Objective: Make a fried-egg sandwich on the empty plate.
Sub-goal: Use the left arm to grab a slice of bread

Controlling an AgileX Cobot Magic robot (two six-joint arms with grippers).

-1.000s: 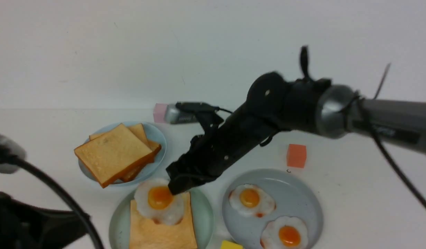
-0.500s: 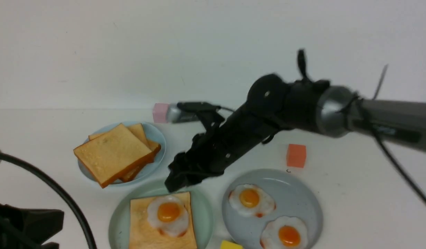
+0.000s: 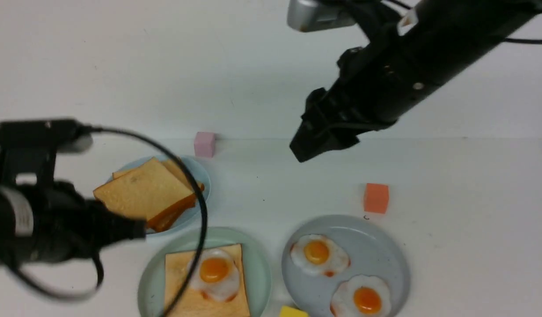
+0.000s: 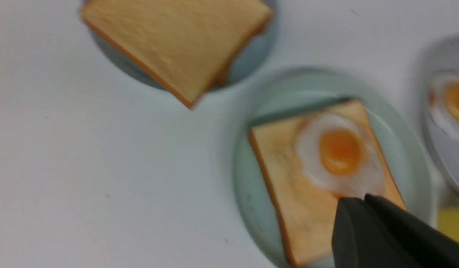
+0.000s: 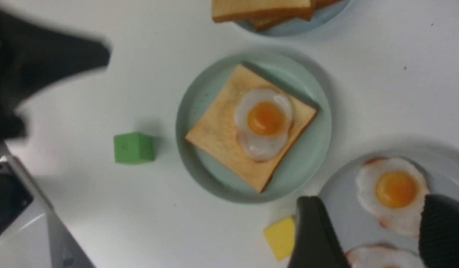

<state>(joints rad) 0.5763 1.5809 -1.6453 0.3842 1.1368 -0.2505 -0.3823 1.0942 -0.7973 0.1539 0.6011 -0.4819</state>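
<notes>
Blurry feed. Mint-green plate (image 4: pixel 244 178) carries one toast slice (image 4: pixel 296 219), with a fried egg (image 4: pixel 339 152) lying on it, off-centre toward 1 o'clock (12 = away from the robot). Left gripper (image 4: pixel 358 201) has its tips pressed together, empty, in the air to the left of the mint-green plate. Toast stack (image 4: pixel 177 41) on a light-blue plate (image 4: pixel 252 63) sits at 10 o'clock. Grey plate (image 4: pixel 438 156) with a second egg (image 4: pixel 456 100) is at 3, and a yellow block (image 4: pixel 453 223) at 4.

Mint plate (image 3: pixel 261 269) and probable yellow block (image 3: pixel 294 312) cropped below (front view)
</notes>
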